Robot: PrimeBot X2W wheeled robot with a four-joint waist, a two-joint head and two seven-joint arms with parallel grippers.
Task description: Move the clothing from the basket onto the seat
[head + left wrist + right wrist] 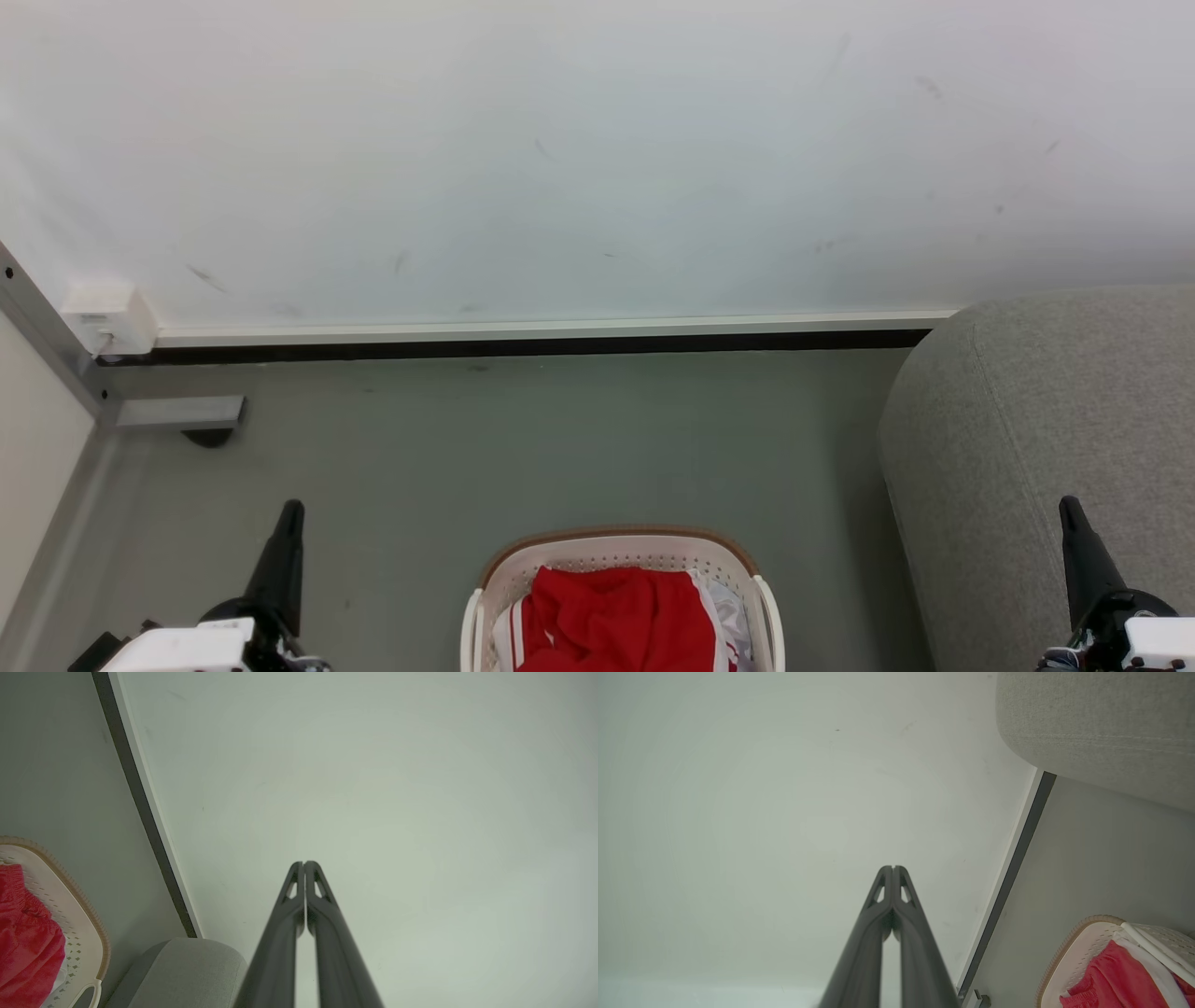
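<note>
Clothing (611,616) in one basket (618,547), one seat (1046,411) nearby

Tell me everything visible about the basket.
The basket is a white plastic oval with perforated walls, a brown rim and a handle at each side. It stands upright on the grey floor, left of the sofa and apart from it, its near part cut off at the head view's bottom edge. Red clothing with white trim lies inside it.
</note>
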